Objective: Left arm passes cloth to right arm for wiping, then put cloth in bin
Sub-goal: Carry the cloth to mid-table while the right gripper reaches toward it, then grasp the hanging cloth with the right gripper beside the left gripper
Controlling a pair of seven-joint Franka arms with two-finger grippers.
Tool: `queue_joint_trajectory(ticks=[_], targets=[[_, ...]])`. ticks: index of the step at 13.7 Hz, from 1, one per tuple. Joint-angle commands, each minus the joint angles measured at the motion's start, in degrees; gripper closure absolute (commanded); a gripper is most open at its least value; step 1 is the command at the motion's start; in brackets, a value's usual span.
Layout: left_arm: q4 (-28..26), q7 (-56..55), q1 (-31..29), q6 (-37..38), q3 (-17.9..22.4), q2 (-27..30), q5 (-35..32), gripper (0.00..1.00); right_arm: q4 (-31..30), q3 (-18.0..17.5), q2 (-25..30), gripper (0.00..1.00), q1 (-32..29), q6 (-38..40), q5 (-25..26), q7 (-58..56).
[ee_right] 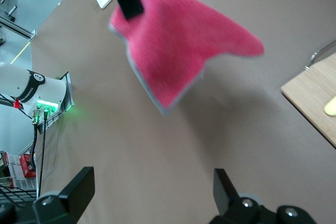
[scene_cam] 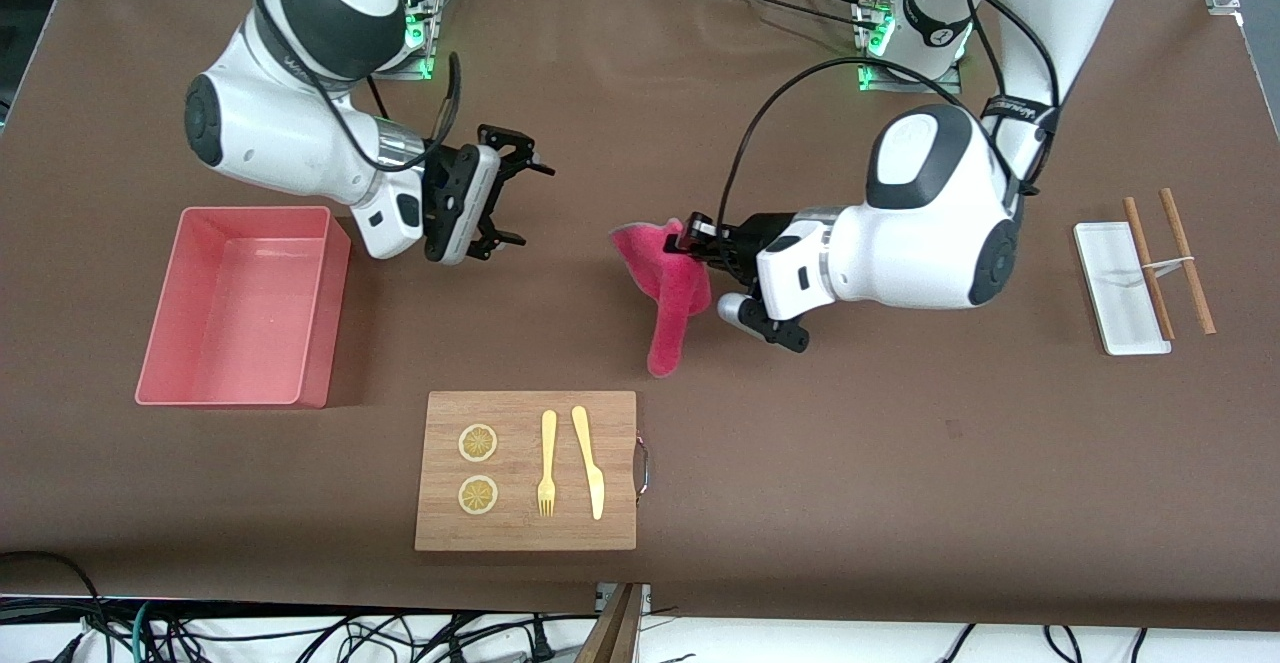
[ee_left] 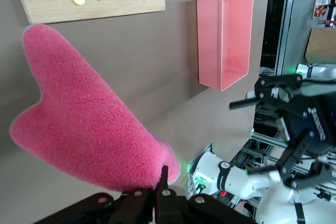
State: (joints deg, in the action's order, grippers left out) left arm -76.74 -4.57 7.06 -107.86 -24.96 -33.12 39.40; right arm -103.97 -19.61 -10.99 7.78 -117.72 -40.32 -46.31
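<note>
The left end effector [scene_cam: 690, 243] grips the cloth [scene_cam: 665, 288] aloft over the counter [scene_cam: 900, 463] middle, the right end effector [scene_cam: 515, 198] open beside it, so handover, wiping and the bin [scene_cam: 240, 308] remain.

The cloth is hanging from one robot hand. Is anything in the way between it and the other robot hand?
Nothing visible. The left hand holds the cloth up over bare table. The right hand is open in the air, pointing at the cloth, with only bare table under the gap.
</note>
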Motion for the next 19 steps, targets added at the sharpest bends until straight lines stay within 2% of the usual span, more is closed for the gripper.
queue_joint_trajectory(ticks=[1,4,7,12,14,16,17,18,19], targets=[[-1.22,-2.72,1.72,-2.7,0.53,0.34,1.64,1.0,-1.41,-0.17,0.53,0.0,1.62,-2.94,-1.51,0.51],[-1.66,-6.67,3.4,-6.91,0.44,0.34,3.48,1.0,-1.41,-0.17,-0.17,0.0,4.08,-6.63,-1.51,2.19],[-1.66,-6.86,3.48,-7.27,0.44,0.6,8.05,1.0,-1.67,-0.17,-1.58,0.0,5.66,-9.8,-1.34,1.93],[-1.57,-6.86,3.75,-8.59,0.35,0.78,8.15,1.0,-1.41,-0.17,-5.09,0.02,7.42,-15.69,-0.64,1.22],[-1.57,-6.86,3.75,-8.59,0.35,0.87,8.15,1.0,-1.15,-0.17,-5.53,0.29,7.78,-16.58,-0.02,1.05],[-1.57,-6.86,3.66,-8.59,0.35,0.87,8.15,1.0,-1.06,-0.08,-5.54,0.76,7.78,-16.67,0.33,1.13],[-1.57,-6.86,3.66,-8.59,0.26,0.87,8.15,1.0,-0.97,-0.08,-5.54,0.88,7.78,-16.67,0.25,1.22],[-1.57,-6.86,3.66,-8.59,0.26,0.87,8.15,1.0,-0.62,0.01,-5.54,0.96,7.69,-16.58,0.33,1.22],[-1.57,-6.86,3.66,-8.59,0.35,0.87,8.15,1.0,-0.53,0.01,-5.54,1.0,7.69,-16.58,0.33,1.66]])
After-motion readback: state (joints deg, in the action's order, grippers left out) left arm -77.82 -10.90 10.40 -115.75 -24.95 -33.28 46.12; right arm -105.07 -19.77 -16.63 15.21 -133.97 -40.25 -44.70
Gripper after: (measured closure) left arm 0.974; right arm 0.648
